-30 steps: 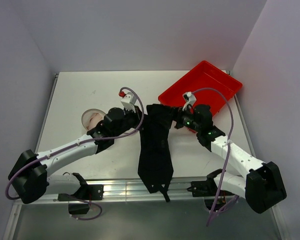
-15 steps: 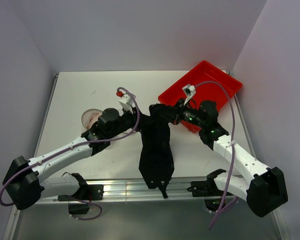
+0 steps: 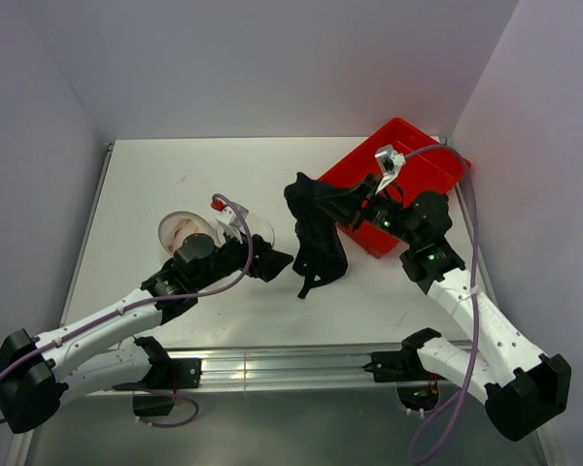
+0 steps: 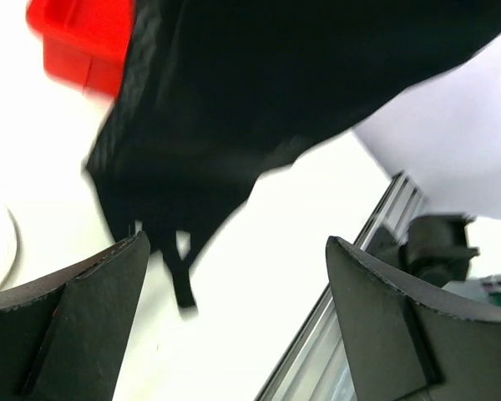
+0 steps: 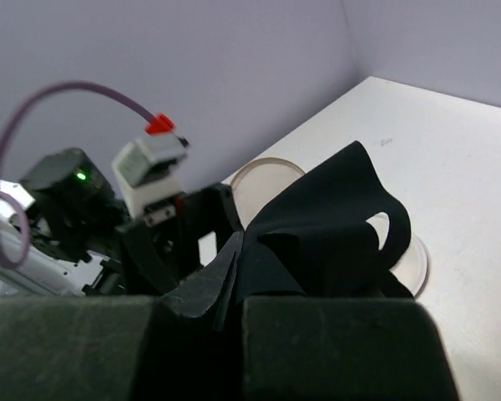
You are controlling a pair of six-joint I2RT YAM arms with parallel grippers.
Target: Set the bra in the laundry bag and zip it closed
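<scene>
Released by the left gripper (image 3: 278,262), the bra (image 3: 318,233) is now raised and bunched, where a second ago it was stretched long toward the near edge. It is clamped in the right gripper (image 3: 316,197), whose fingers are pressed together on the black cloth, just beside the red tray (image 3: 437,170). The left gripper's fingers are spread wide apart with nothing between them. The laundry bag (image 3: 180,231) is set on the table beside the left arm; a pale pinkish tint is seen within its round rim.

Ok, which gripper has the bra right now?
The right gripper, shut on the black bra hanging beside the red tray; the left gripper stands open and empty.
</scene>
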